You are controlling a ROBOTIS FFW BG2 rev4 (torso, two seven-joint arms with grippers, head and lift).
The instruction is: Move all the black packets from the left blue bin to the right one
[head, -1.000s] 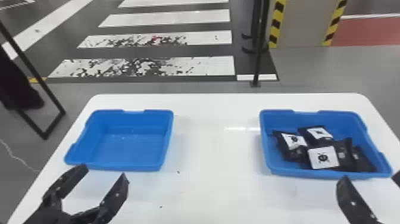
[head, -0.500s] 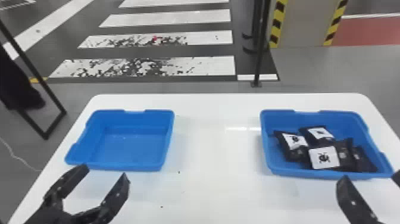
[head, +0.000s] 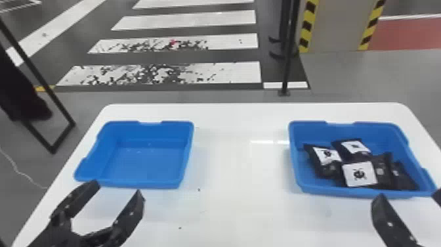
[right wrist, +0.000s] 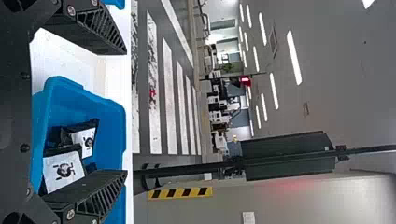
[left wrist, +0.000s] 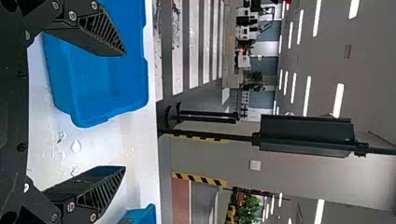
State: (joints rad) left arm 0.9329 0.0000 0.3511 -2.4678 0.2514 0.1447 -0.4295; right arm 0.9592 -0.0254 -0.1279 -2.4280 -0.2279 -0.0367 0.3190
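My left gripper [head: 113, 197] is parked in front of the left blue bin [head: 141, 184], fingers wide apart with nothing between them; that bin holds no packets. In the left wrist view the left gripper [left wrist: 125, 111] is likewise open beside the bin [left wrist: 105, 84]. At the right, my right gripper [head: 407, 197] stands just in front of the right blue bin [head: 347, 193]. Several black packets [head: 360, 174] with white labels lie piled in that bin. The right wrist view has the right gripper [right wrist: 127, 112] open and empty, with packets [right wrist: 63, 170] in the bin [right wrist: 109, 116] beyond it.
Both bins rest on a white table [head: 236, 164], with a wide stretch of tabletop between them. Past its far edge a black pole [head: 288, 59] rises from the floor. A black frame [head: 62, 138] stands off the left side.
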